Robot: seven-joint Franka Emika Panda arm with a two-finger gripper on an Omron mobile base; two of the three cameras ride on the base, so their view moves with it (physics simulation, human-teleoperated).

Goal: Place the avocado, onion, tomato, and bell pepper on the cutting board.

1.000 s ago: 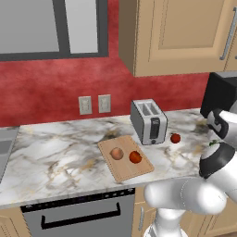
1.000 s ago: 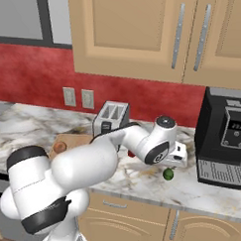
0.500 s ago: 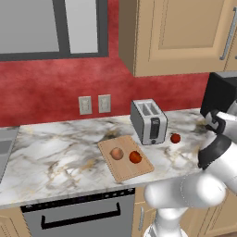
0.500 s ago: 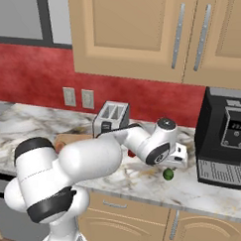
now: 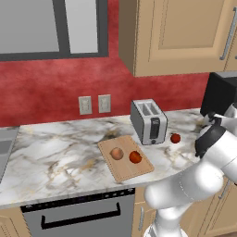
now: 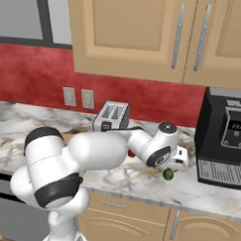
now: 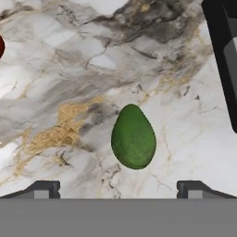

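Note:
The avocado (image 7: 133, 137), a green oval, lies on the marble counter straight below my gripper (image 7: 118, 190). The gripper is open, with its fingertips (image 7: 41, 190) spread wide on either side and nothing between them. From the right base view the avocado (image 6: 168, 173) sits just under the gripper (image 6: 173, 166), near the coffee machine. The cutting board (image 5: 121, 172) holds the onion (image 5: 116, 153) and the tomato (image 5: 135, 157). The bell pepper (image 5: 175, 138) rests on the counter right of the toaster, and a sliver of the bell pepper (image 7: 1, 46) shows at the hand view's left edge.
A silver toaster (image 5: 149, 121) stands behind the board's right corner. The black coffee machine (image 6: 226, 139) stands close to the right of the avocado, and its dark base (image 7: 224, 55) shows beside the hand. My own arm (image 6: 101, 149) stretches across the counter.
The forearm and wrist have shifted slightly near the coffee machine. The produce and the board have stayed where they were.

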